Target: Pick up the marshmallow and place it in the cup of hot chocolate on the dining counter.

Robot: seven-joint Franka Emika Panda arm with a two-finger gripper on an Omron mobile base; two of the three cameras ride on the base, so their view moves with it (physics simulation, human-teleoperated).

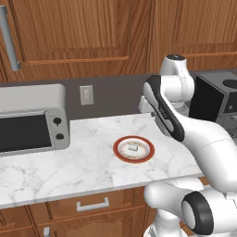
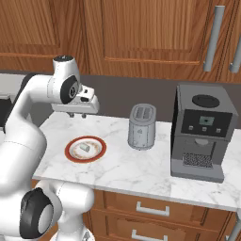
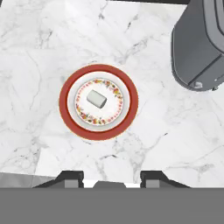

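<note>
The marshmallow (image 1: 134, 148) (image 2: 84, 148) (image 3: 96, 99) is a small white lump lying in the middle of a white plate with a red rim (image 1: 118, 152) (image 2: 70, 153) (image 3: 65, 105) on the marble kitchen counter. My gripper (image 2: 77, 114) (image 3: 111, 177) hangs well above the counter, pointing down, roughly over the plate's front edge. Its fingertips (image 3: 70, 177) stand apart with nothing between them. The cup of hot chocolate and the dining counter are out of view.
A silver toaster oven (image 1: 30, 122) stands at the counter's left. A grey toaster (image 2: 142, 126) (image 3: 201, 43) sits right of the plate, with a dark coffee machine (image 2: 202, 132) (image 1: 215, 99) further right. Wooden wall cabinets hang above, and the counter's front edge (image 1: 92, 187) is close to the plate.
</note>
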